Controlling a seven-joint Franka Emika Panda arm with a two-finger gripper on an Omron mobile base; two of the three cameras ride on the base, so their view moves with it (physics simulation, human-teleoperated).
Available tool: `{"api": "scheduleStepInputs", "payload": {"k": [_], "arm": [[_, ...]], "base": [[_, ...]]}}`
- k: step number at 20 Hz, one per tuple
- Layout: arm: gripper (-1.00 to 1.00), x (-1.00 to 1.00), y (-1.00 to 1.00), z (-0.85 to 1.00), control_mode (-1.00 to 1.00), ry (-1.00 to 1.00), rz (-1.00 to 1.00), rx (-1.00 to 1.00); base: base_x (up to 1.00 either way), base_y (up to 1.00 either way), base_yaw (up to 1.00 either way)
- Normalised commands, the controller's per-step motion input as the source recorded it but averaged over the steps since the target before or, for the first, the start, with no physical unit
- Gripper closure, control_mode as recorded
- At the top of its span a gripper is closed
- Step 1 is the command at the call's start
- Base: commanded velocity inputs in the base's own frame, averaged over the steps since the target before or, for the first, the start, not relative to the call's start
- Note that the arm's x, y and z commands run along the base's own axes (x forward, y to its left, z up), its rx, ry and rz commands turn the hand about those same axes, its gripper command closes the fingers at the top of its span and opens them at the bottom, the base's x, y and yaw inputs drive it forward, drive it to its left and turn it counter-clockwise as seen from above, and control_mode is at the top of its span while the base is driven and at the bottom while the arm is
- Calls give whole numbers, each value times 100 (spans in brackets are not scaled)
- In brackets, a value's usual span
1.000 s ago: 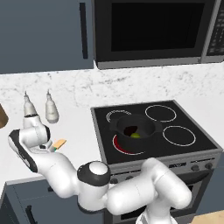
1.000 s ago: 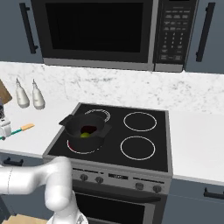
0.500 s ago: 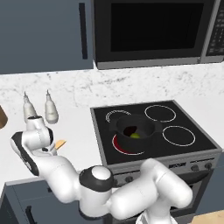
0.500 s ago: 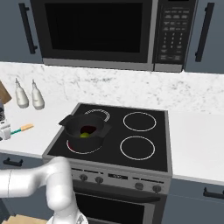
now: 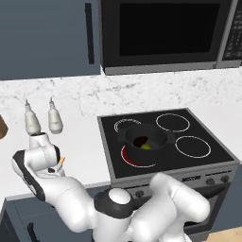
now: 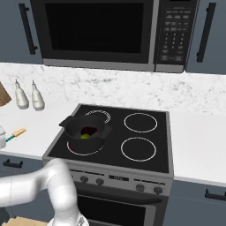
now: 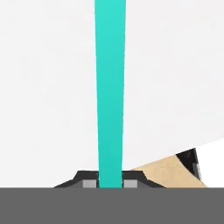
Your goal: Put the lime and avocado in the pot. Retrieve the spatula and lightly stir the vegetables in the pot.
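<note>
so the low dark grey round pot (image 6: 85, 130) sits on the front-left burner of the black stove (image 6: 145, 132), and there's a yellow-green lime (image 6: 84, 136) in it with something darker beside it, probably the avocado, hard to tell. that half looks done. the slim spatula with the long teal handle (image 7: 110, 87) is being moved over the white counter (image 6: 39, 121) left of the stove, tan blade end poking out. the two-finger gripper (image 7: 110, 183) is pinched onto that handle, one dark tip each side, low over the counter, so i'd guess a lift comes next, then stirring.
</note>
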Motion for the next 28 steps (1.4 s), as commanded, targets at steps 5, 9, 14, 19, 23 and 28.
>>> {"api": "scheduleStepInputs", "payload": {"k": [5,9,14,19,23,28], "arm": [[100,-82,-30,-32,-100,7,4,-1],[100,6,-32,-31,-100,12,0,0],[100,16,-30,-19,-100,6,0,0],[100,-1,-18,-6,-100,0,3,0],[100,-45,-33,72,-100,-2,0,5],[100,-67,-52,96,-100,-4,0,15]], "base": [[0,0,0],[0,0,0],[0,0,0],[0,0,0],[0,0,0],[0,0,0]]}}
